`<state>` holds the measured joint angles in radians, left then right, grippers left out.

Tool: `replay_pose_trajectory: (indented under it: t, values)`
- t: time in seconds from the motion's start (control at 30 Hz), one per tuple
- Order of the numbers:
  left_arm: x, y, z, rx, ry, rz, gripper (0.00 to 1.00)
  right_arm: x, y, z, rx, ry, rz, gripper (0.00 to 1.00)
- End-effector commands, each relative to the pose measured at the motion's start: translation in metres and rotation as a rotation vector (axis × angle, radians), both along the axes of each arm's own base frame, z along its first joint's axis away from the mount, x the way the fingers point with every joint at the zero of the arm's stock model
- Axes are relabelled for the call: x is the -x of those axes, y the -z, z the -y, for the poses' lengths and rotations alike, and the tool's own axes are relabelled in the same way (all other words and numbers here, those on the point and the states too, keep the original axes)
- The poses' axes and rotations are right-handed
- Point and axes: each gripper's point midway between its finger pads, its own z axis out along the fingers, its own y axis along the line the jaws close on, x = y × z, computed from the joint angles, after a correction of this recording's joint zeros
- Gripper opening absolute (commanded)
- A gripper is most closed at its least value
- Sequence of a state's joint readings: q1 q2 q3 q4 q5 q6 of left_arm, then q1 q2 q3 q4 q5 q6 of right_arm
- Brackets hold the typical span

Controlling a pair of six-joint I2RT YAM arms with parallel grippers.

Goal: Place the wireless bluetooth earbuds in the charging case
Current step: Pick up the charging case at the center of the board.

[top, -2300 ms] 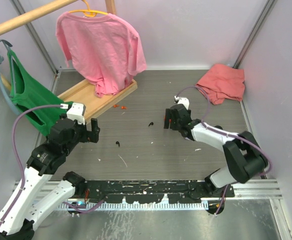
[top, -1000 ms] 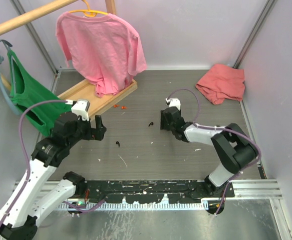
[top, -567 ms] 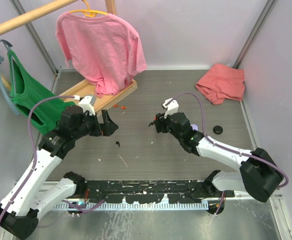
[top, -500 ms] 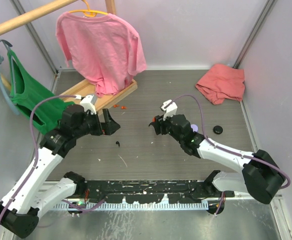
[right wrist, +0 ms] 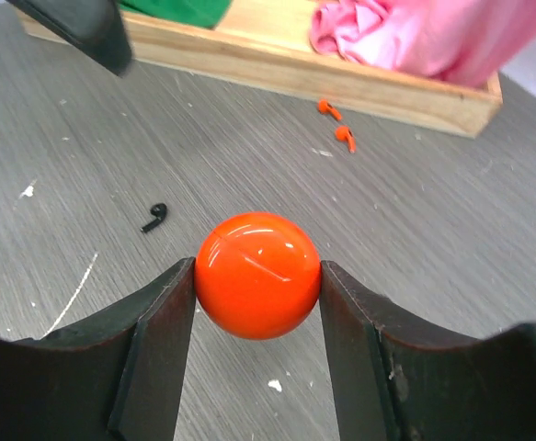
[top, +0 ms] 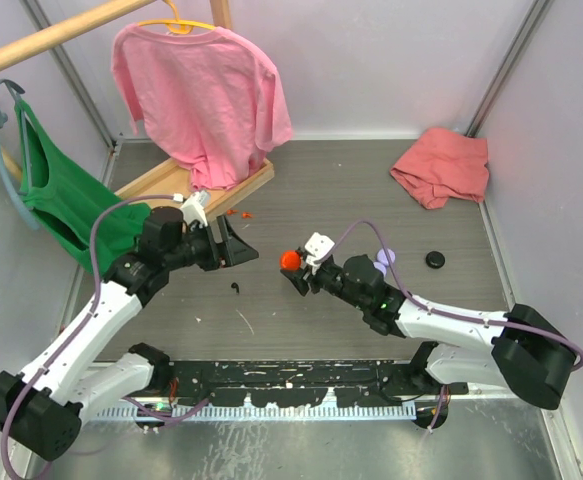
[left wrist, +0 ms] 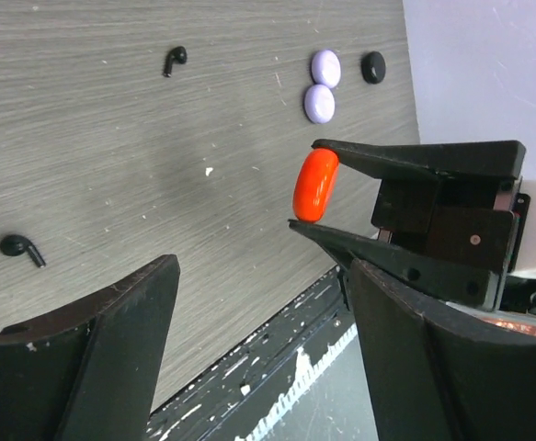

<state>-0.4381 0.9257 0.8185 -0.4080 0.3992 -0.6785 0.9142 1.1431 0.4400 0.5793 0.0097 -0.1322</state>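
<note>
1. Looking down from the top camera, I see the right tool (top: 293,268) clamped on the orange-red case (top: 291,259) near the middle of the bench (top: 311,190). The left tool (top: 239,249) faces it from close by, its fingers spread wide with nothing between them.
2. My left wrist camera shows that case edge-on, a flattened oval pinched between the right tool's two black fingers (left wrist: 415,156). The right wrist camera shows it as a full, glossy round.
3. Only the left wrist view gives me both a black earbud (left wrist: 174,60) far off and a second black earbud (left wrist: 21,246) nearer, well apart on the bench. Each other view shows just one.
4. Only the right wrist view resolves the two orange-red earbuds (right wrist: 327,107), which lie close together on the bench near the wooden base (right wrist: 249,73). From above they are red specks.
5. The left wrist view shows two lilac round pieces (left wrist: 319,103) touching each other, with a black round case (left wrist: 373,66) near them.
6. Only the top view takes in the red cloth (top: 441,165) in the far right corner.
</note>
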Motion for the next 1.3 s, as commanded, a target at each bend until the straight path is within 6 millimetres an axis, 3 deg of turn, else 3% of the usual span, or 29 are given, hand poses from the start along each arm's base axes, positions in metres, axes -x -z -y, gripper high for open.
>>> replay_pose_trajectory:
  t: [0.0, 0.3, 0.67, 1.13, 1.27]
  values:
    - [-0.004, -0.023, 0.021, 0.126, 0.071, 0.052, 0.73, 0.011, -0.051, -0.017, -0.115, -0.110, 0.183, 0.44]
    - [-0.004, -0.021, 0.041, 0.178, 0.125, 0.048, 0.63, 0.020, -0.055, -0.027, -0.125, -0.171, 0.210, 0.44]
    - [-0.003, -0.012, 0.061, 0.196, 0.174, 0.015, 0.58, 0.023, -0.054, -0.034, -0.120, -0.198, 0.217, 0.45]
    - [0.003, -0.001, 0.075, 0.200, 0.211, -0.023, 0.49, 0.021, -0.056, -0.034, -0.119, -0.195, 0.230, 0.45]
    - [0.003, -0.002, 0.075, 0.202, 0.212, -0.019, 0.42, 0.021, -0.058, -0.035, -0.119, -0.195, 0.233, 0.46]
